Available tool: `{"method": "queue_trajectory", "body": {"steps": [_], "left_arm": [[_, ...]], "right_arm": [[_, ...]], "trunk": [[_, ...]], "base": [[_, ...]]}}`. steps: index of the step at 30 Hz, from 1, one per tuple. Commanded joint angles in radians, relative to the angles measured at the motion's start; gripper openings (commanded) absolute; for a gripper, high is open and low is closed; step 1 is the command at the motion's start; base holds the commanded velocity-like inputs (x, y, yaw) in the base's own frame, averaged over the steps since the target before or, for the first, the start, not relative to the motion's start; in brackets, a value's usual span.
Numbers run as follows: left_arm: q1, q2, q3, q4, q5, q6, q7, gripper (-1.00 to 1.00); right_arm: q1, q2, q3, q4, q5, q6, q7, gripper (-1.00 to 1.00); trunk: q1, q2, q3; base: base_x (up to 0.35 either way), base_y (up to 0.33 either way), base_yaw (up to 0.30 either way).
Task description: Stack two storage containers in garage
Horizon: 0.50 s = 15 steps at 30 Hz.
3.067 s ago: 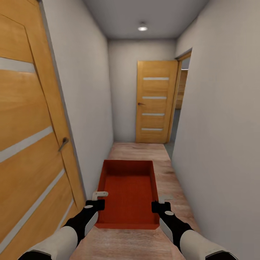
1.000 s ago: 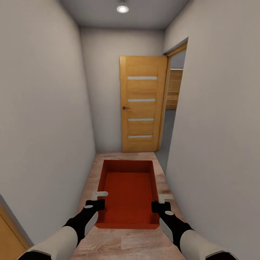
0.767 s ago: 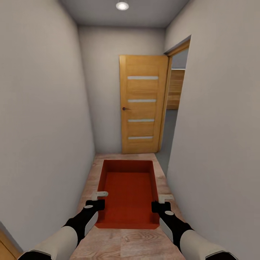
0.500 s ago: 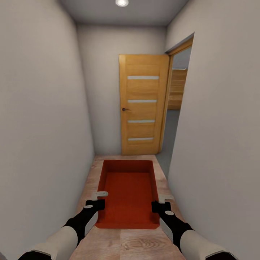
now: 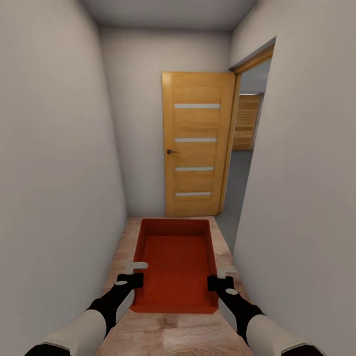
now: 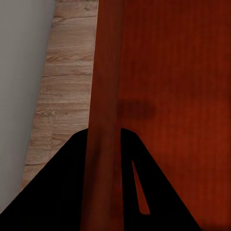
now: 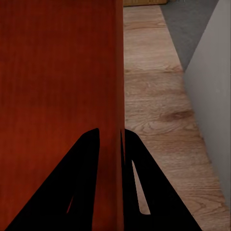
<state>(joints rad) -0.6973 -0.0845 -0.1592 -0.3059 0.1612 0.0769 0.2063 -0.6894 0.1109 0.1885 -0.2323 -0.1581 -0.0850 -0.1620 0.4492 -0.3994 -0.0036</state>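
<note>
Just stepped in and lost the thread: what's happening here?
The robot is carrying one orange-red rectangular lidless bin down a narrow hallway with light wood plank flooring. The left tool pinches one side wall, the right tool the other. Ahead, an open wooden door shows dark grey floor beyond.

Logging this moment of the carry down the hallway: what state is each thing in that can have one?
storage container: lidless, empty, upright, carried above the wood floor.
left gripper: shut on the container's left wall.
right gripper: shut on its right wall.
door: swung open beside its doorway.
</note>
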Motion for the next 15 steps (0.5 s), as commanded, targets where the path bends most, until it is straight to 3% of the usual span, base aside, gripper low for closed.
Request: {"method": "queue_trajectory", "body": {"steps": [1,15], "left_arm": [[-0.001,0.0,0.029,-0.018,-0.003,0.006,0.009,-1.0],[-0.001,0.0,0.029,-0.016,-0.003,0.007,0.009,-1.0]], "right_arm": [[0.0,0.001,0.012,0.002,-0.02,-0.004,0.004,-1.0],[0.001,0.001,0.011,0.002,-0.02,-0.004,0.004,-1.0]], "trunk": [[0.001,-0.001,0.0],[0.001,-0.001,0.0]], "base": [[0.323,0.0,0.0],[0.323,0.0,0.0]]}}
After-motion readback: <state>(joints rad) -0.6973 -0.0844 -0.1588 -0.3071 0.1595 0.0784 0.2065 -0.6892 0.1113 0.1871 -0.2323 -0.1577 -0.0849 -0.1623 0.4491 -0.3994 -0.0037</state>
